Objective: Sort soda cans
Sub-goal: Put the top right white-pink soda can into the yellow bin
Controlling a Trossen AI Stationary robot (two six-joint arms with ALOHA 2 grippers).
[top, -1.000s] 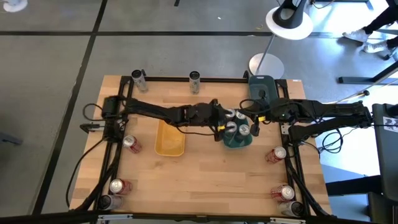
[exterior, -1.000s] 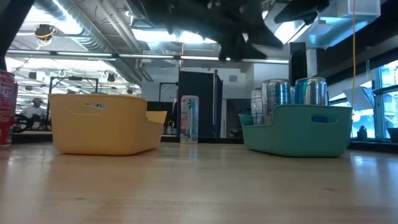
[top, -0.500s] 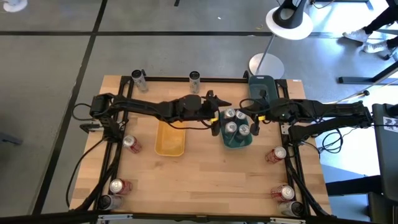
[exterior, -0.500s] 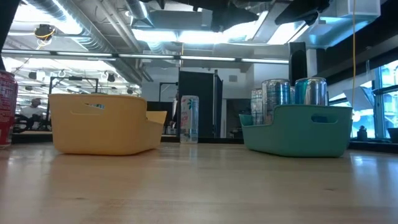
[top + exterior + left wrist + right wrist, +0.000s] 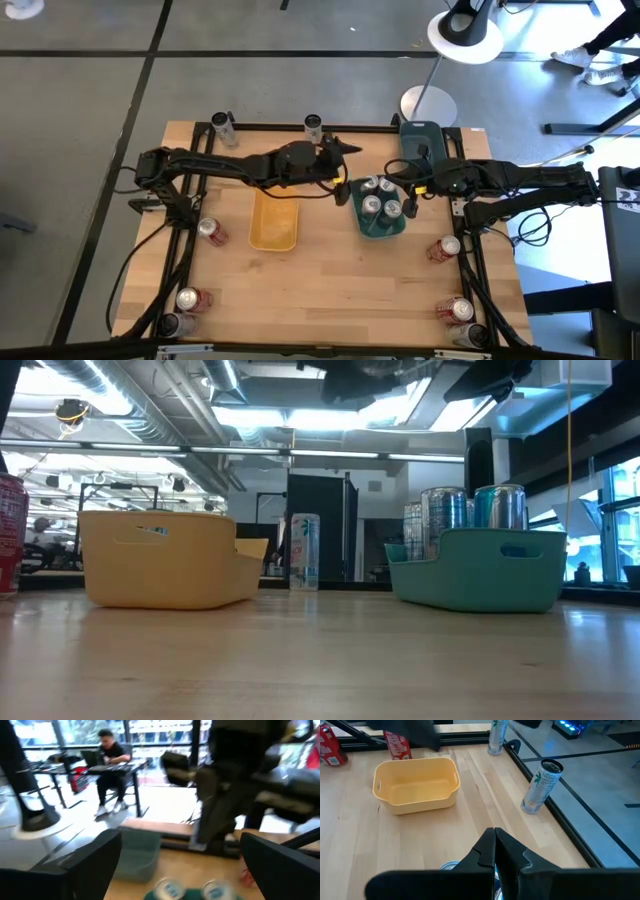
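4 silver-teal cans [image 5: 378, 197] upright, clustered in teal tray, table centre-right. 2 more silver-teal cans upright at far edge, 11 o'clock [image 5: 222, 127] & 12 o'clock [image 5: 314, 126]. Red cans lie at sides: 9 o'clock [image 5: 210, 232], 3 o'clock [image 5: 444, 248], 7 o'clock corner [image 5: 187, 299], 5 o'clock corner [image 5: 456, 310].

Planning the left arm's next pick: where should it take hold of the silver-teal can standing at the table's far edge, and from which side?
Grip the silver-teal can around its mid-body, coming in level from the table's inner side. It stands upright and alone, and the rail behind it blocks the far side. The left gripper is already close by.
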